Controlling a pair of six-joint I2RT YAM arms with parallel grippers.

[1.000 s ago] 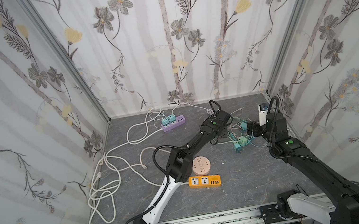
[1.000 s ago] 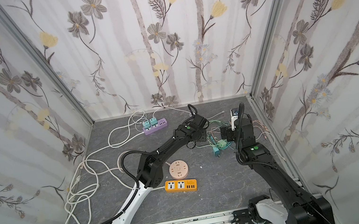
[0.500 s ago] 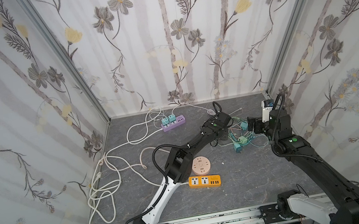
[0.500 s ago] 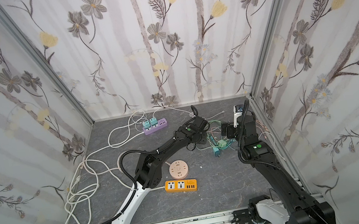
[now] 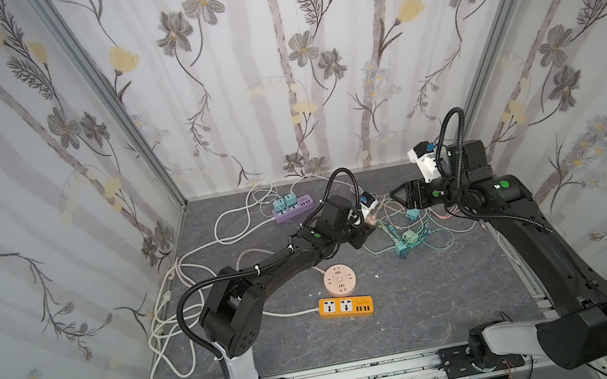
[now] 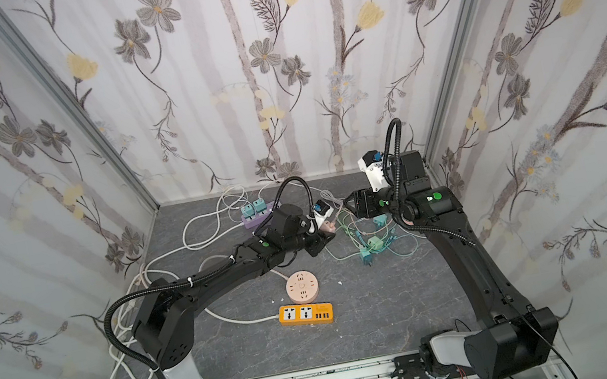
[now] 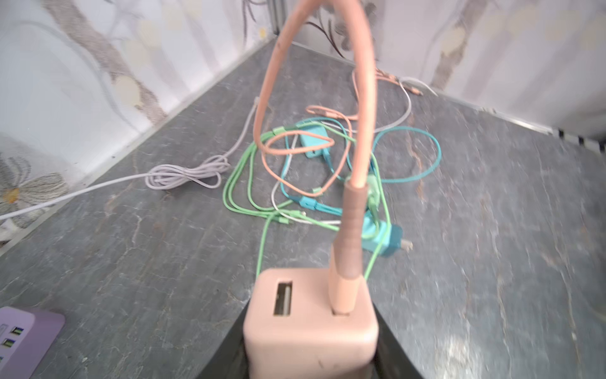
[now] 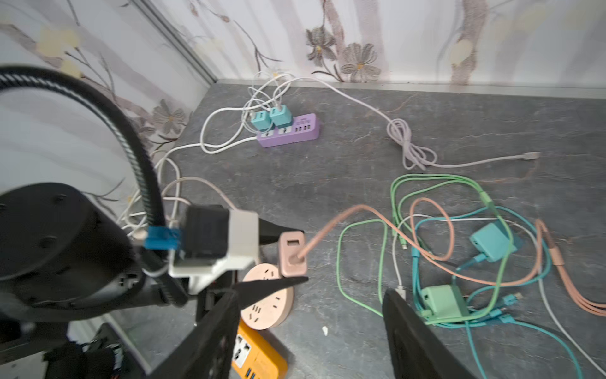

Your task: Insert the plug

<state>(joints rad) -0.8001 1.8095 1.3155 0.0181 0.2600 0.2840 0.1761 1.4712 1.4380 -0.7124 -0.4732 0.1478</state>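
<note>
Gripping the pink charger (image 7: 310,331) in the left gripper (image 5: 370,220), mid-frame in a top view, we are seeing its pink cable (image 7: 364,98) plugged in beside an empty spare port (image 7: 282,298). We are judging its prongs need squaring over a free socket, perhaps the round pink socket (image 5: 339,279) at lower centre. The right gripper (image 5: 395,194) is hanging wide, empty. At upper centre, the purple strip (image 5: 299,211) is carrying two teal chargers (image 5: 284,203); the orange strip (image 5: 345,306) is lying empty

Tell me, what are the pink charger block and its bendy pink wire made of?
The pink charger looks like smooth matte plastic: rounded corners, even colour, faint scuffs. Its pink cable seems rubbery or soft plastic, since it bends into a loop, with a darker ribbed sleeve near the charger.
</note>
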